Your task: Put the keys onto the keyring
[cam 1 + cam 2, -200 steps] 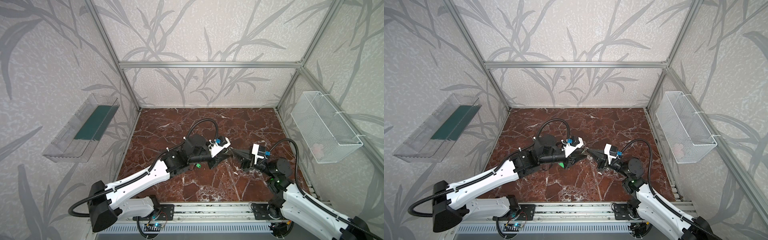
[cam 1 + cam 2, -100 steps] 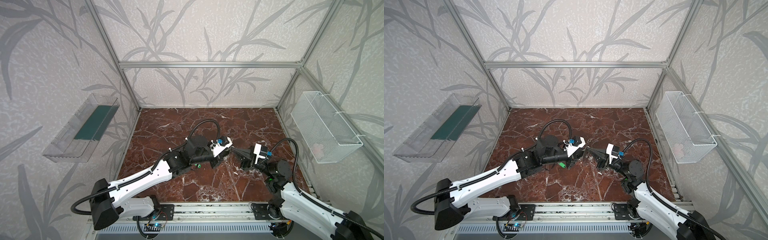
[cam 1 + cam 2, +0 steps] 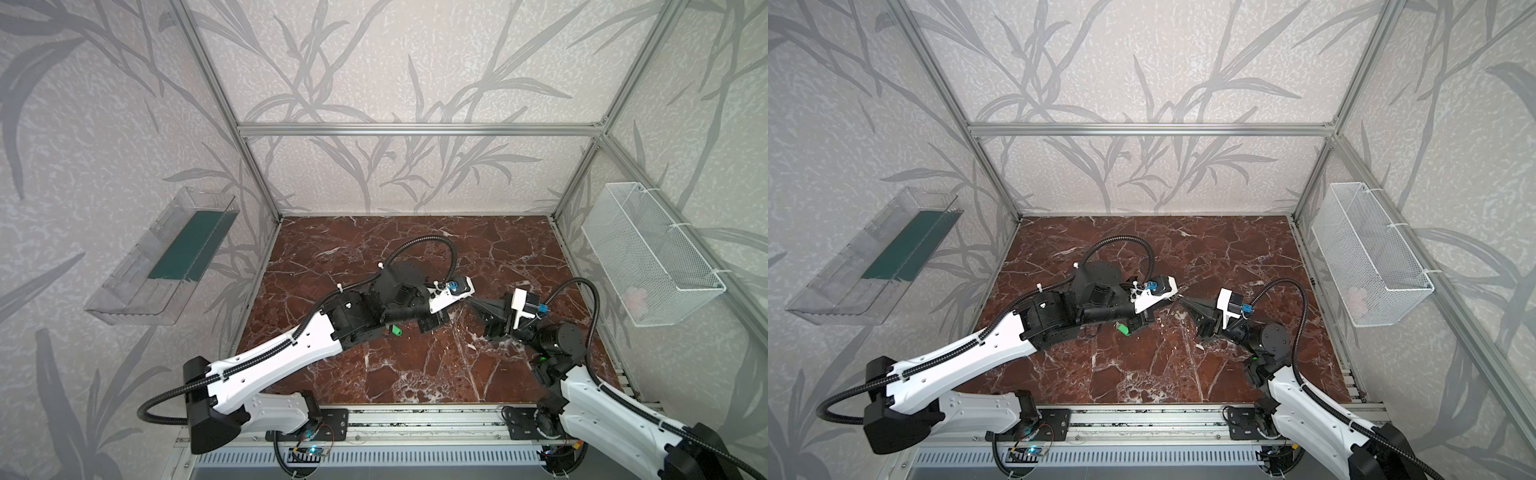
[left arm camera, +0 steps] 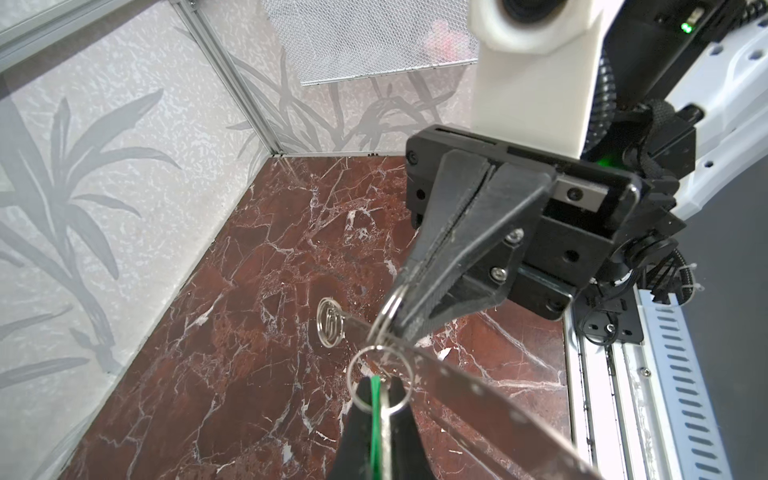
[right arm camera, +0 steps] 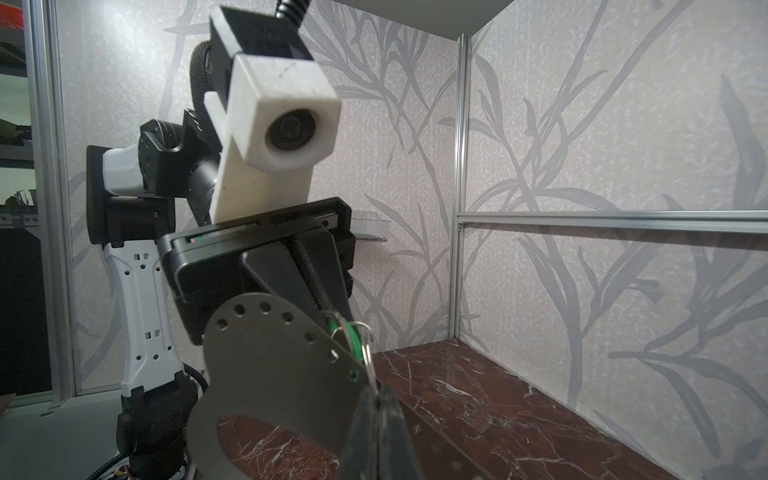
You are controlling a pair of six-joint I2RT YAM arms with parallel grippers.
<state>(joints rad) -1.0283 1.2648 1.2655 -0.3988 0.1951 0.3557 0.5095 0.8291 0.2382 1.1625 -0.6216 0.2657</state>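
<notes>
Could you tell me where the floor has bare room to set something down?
The marble floor is bare along the rear wall and in front by the rail. The middle is crowded: left end effector, right end effector, a green key.

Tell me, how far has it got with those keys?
No key looks threaded yet. The left pincer grips one green key tag, its loop against the grey keyring plate, which the right pincer holds. A second green tag waits by the left arm, still to do.
</notes>
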